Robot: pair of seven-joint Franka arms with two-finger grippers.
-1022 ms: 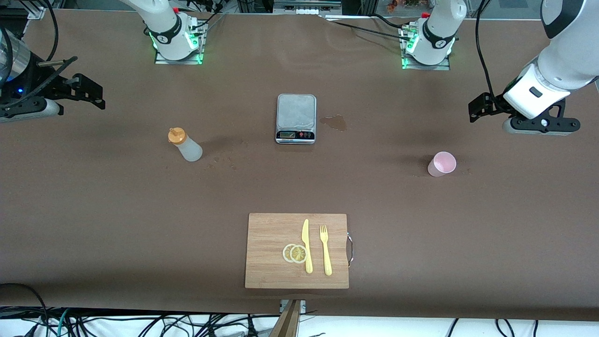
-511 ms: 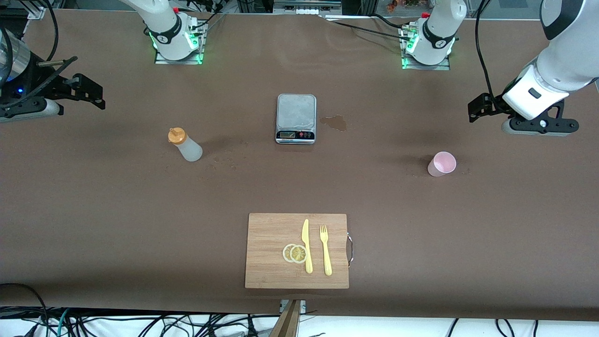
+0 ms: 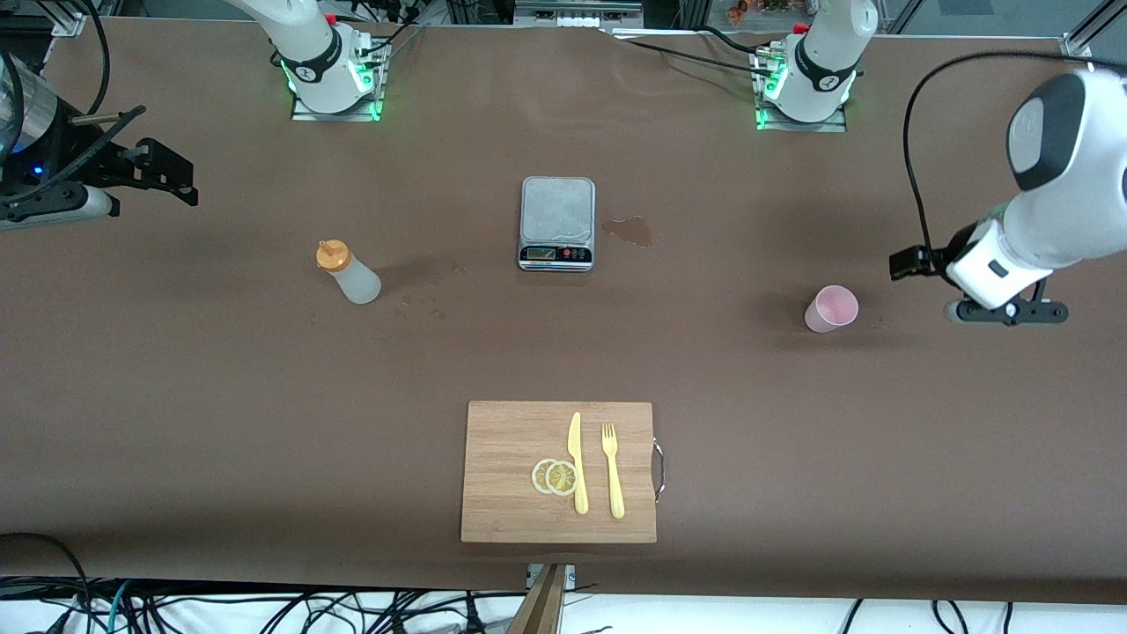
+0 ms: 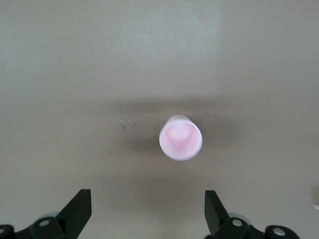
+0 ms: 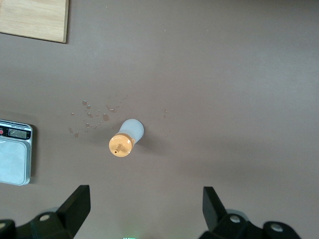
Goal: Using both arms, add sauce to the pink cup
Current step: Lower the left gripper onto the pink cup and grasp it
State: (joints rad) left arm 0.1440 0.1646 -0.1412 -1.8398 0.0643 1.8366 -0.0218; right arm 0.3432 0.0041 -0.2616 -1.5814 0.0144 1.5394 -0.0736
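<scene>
Pink plastic marks our target: the pink cup (image 3: 831,308) stands upright on the brown table (image 3: 264,387) toward the left arm's end, well apart from the sauce (image 3: 349,273), which stands upright toward the right arm's end. The grey scale (image 3: 556,222) sits between them, farther from the front camera, and the wooden board (image 3: 558,471) with knife and fork lies nearer.

We judge this layout gives each arm one object: cup to the left, bottle to the right.

The left gripper (image 3: 916,264) hangs high above the table, still short of the cup, toward the table's end, jaws spread wide and empty; its wrist view frames the cup (image 4: 180,137) between the two fingertips (image 4: 79,209). The right gripper (image 3: 167,172) waits over the table's edge at its own end, jaws likewise wide and empty, with the bottle (image 5: 126,139) centred in its wrist view.

Compared with the earlier frames, the left arm has come down and drawn nearer the cup. The right arm, cup and bottle are unchanged.
</scene>
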